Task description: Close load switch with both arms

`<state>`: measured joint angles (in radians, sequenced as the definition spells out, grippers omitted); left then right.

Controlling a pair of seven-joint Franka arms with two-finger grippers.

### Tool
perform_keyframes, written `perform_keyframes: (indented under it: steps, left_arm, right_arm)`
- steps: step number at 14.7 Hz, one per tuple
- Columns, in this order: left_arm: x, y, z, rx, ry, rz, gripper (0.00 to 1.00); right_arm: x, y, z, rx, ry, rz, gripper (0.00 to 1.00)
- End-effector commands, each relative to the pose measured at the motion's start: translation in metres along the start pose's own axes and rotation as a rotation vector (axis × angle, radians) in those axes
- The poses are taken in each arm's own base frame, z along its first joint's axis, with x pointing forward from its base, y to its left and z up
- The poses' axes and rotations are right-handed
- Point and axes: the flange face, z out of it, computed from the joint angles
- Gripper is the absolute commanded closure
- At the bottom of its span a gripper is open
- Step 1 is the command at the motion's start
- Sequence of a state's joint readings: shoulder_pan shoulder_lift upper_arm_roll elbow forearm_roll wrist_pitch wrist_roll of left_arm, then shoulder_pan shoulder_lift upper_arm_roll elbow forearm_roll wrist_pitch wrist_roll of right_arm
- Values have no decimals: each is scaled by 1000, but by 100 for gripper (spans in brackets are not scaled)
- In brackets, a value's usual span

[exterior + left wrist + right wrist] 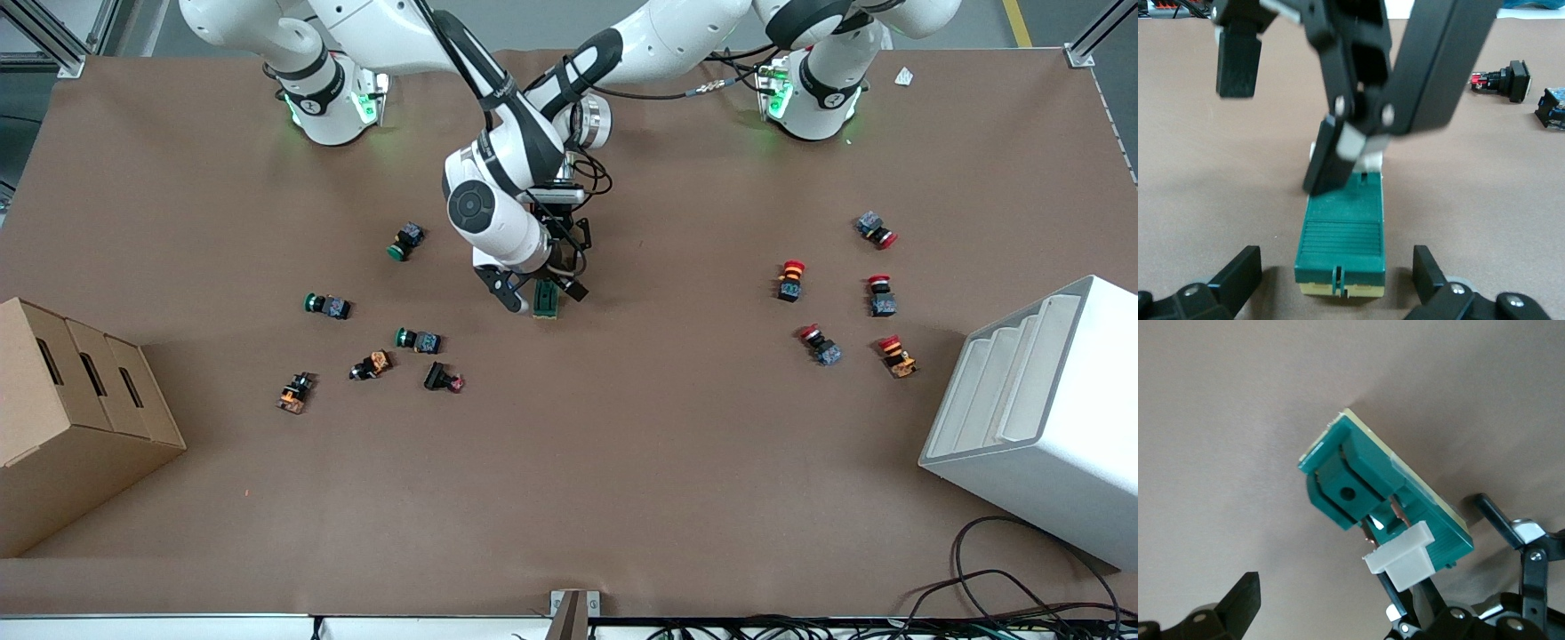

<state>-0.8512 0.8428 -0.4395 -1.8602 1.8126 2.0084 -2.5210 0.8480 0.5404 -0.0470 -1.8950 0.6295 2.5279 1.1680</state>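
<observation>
The load switch [545, 300], a dark-green block on a cream base, lies on the brown table near its middle. In the left wrist view the load switch [1341, 237] lies between my left gripper's [1336, 277] open fingers [1238, 277], which stand apart from its sides. My right gripper [1318, 600] is open over the switch's other end. One of its fingers [1331, 160] rests against the white lever [1401, 553]. Its other finger [1238, 60] hangs free beside the switch. In the front view both grippers, left [553, 280] and right [523, 292], crowd over the switch.
Green-capped and dark push-buttons [327, 305] lie toward the right arm's end, red-capped ones [790, 280] toward the left arm's end. A cardboard box [71, 418] and a white bin [1040, 418] stand at the table's two ends. Two push-buttons [1501, 79] show in the left wrist view.
</observation>
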Motion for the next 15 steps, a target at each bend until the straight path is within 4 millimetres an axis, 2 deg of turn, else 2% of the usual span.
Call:
perform_keyframes:
  steps: [1, 5, 7, 9, 15]
  left_arm:
    - [-5, -2, 16, 5, 24, 5, 1]
    - [-7, -8, 28, 21, 32, 13, 1]
    - [1, -6, 29, 20, 40, 6, 1]
    - [1, -6, 27, 24, 34, 6, 1]
    - [4, -9, 31, 36, 39, 4, 1]
  right_arm:
    - [26, -16, -14, 39, 21, 2, 0]
    - [37, -20, -18, 35, 40, -14, 0]
    - [41, -24, -14, 36, 44, -14, 0]
    - [45, -32, -4, 37, 46, -10, 0]
    - [74, -54, 6, 64, 72, 7, 0]
